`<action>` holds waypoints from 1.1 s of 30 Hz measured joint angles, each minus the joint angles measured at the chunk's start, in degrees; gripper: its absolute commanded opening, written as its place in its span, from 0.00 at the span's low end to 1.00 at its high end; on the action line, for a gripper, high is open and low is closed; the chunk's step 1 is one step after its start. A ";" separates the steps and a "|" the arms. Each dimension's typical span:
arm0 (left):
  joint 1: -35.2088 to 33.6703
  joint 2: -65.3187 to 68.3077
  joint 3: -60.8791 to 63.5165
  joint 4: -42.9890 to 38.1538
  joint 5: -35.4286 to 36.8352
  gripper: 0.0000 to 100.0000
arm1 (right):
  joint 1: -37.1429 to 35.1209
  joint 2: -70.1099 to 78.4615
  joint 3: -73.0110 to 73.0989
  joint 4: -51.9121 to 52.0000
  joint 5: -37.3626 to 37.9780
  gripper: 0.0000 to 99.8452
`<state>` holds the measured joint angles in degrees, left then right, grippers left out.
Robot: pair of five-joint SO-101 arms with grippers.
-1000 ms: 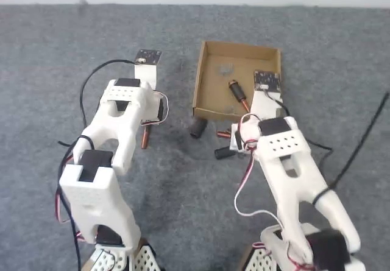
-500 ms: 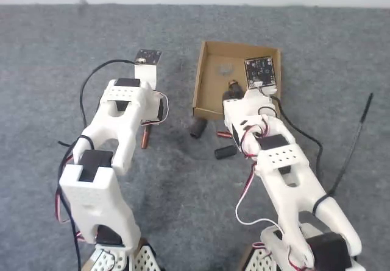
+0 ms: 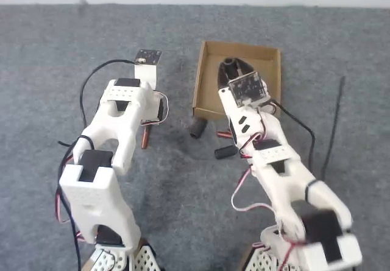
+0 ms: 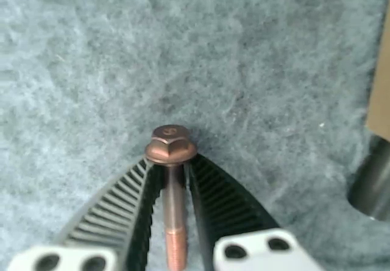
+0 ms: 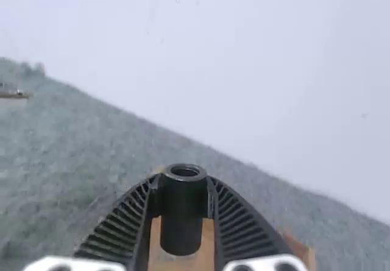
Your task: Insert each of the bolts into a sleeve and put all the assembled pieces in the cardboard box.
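I've got the left end effector (image 4: 173,164) clamped on a bolt (image 4: 173,192) over the gray counter (image 3: 61,39), and the right end effector (image 5: 181,183) squeezing a black sleeve (image 5: 183,216) above the cardboard box (image 3: 199,82).

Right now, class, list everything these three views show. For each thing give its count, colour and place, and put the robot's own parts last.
cardboard box: one, brown, on the carpet under the right pincer.
loose sleeves: two, black, on the carpet just outside the box's near wall.
loose bolt: one, copper, lying on the carpet between those two sleeves.
held bolt: one, copper, clamped in the left pincer above the carpet.
held sleeve: one, black, clamped in the right pincer above the box.
carpet: one, grey, covering the table.
left pincer: one, black, shut on the held bolt.
right pincer: one, black, shut on the held sleeve.
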<state>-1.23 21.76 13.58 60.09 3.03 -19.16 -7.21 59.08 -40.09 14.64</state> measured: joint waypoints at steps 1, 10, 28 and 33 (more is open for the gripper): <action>0.00 0.00 0.00 0.00 0.00 0.01 | 0.00 2.46 0.00 -4.13 0.00 0.01; 0.00 0.00 0.00 0.00 0.00 0.01 | -2.11 18.20 1.23 -30.86 0.26 0.01; 0.00 0.00 0.00 0.00 0.00 0.01 | -14.68 13.19 18.64 -32.35 -12.57 0.01; 0.00 0.00 0.00 0.00 0.00 0.01 | -16.79 4.92 26.20 -32.35 -13.27 0.01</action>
<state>-1.23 21.76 13.58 60.09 3.03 -35.96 -2.29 85.27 -72.44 1.36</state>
